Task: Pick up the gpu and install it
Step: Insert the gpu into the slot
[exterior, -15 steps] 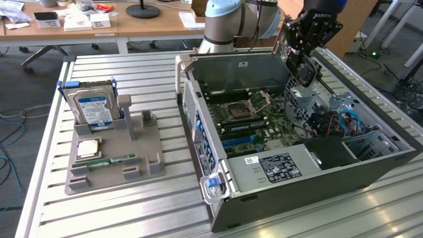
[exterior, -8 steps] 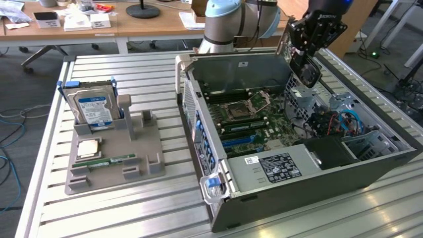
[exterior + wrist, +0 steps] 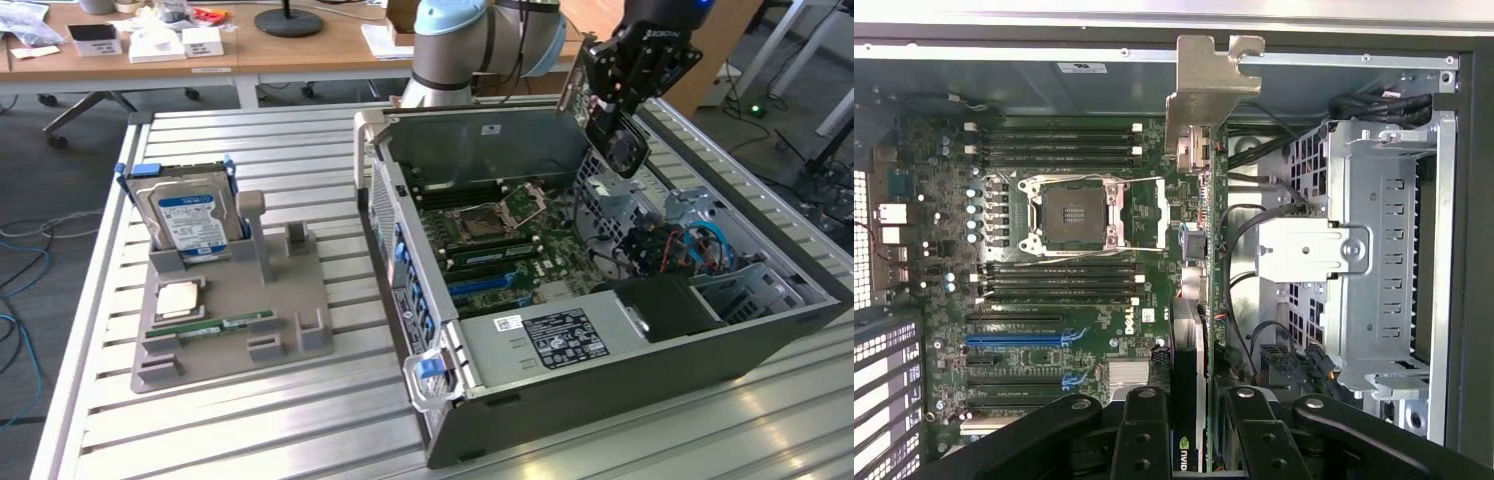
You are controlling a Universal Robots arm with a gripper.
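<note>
The gripper is clenched on the gpu, holding it on edge just above the open case, toward the case's far side. The case lies on a slatted metal table. Beside the case sits a grey tray with a hard drive standing in it. Behind the case stand wooden desks on a grey floor.
</note>
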